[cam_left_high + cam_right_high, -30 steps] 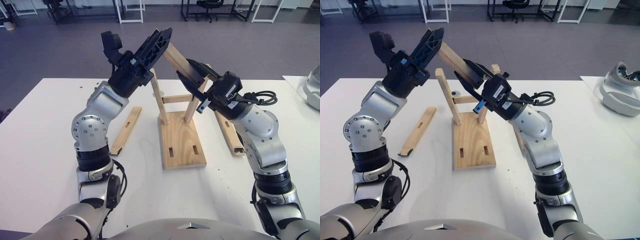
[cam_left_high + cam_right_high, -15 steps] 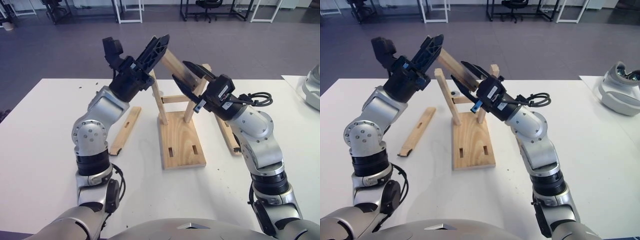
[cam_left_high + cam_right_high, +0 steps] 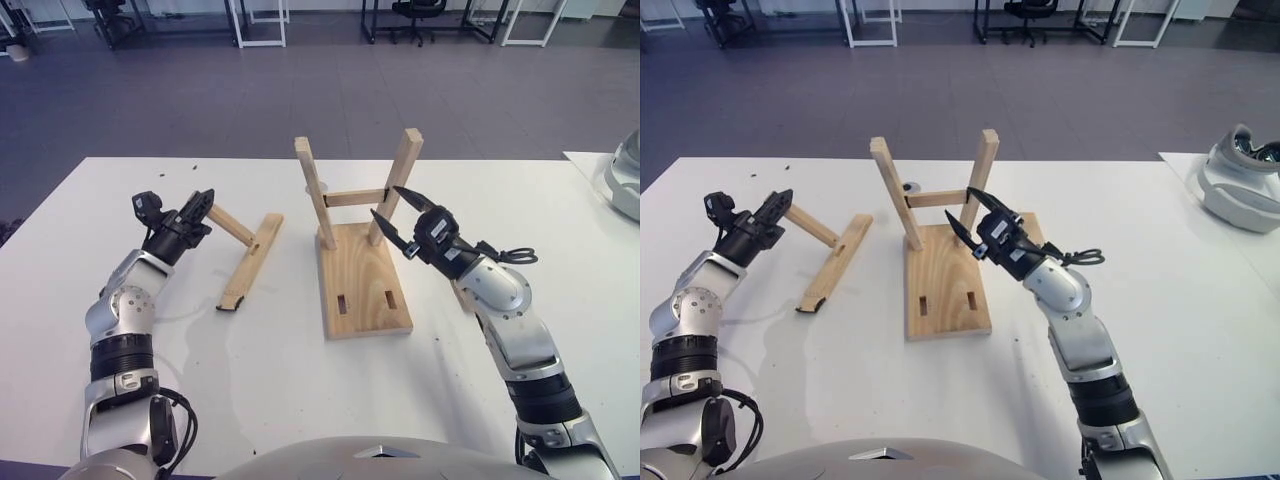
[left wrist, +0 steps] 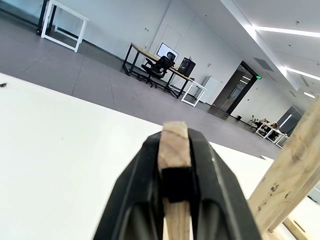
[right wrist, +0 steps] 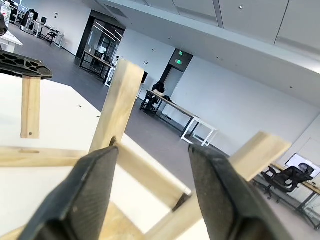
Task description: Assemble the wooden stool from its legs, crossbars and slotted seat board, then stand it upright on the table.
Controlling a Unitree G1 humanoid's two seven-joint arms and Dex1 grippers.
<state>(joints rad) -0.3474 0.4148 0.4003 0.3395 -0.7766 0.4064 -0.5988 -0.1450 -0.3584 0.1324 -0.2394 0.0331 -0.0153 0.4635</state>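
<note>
Seat (image 3: pixel 365 285) flat mid-table, both arms just dropped from overhead: left gripper (image 3: pixel 206 212) at 9 clamped on crossbar (image 3: pixel 236 230), tip near loose leg (image 3: pixel 248 265); right gripper (image 3: pixel 384 201) at 2, fingers apart by leg pair (image 3: pixel 316 198), second side unbuilt

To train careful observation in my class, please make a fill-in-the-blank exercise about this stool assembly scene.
1. ____ legs stand up from the seat board.
2. A single ____ joins those legs.
3. The left gripper is shut on a loose wooden bar; the right gripper is ____.
Missing words: two; crossbar; open.
</note>
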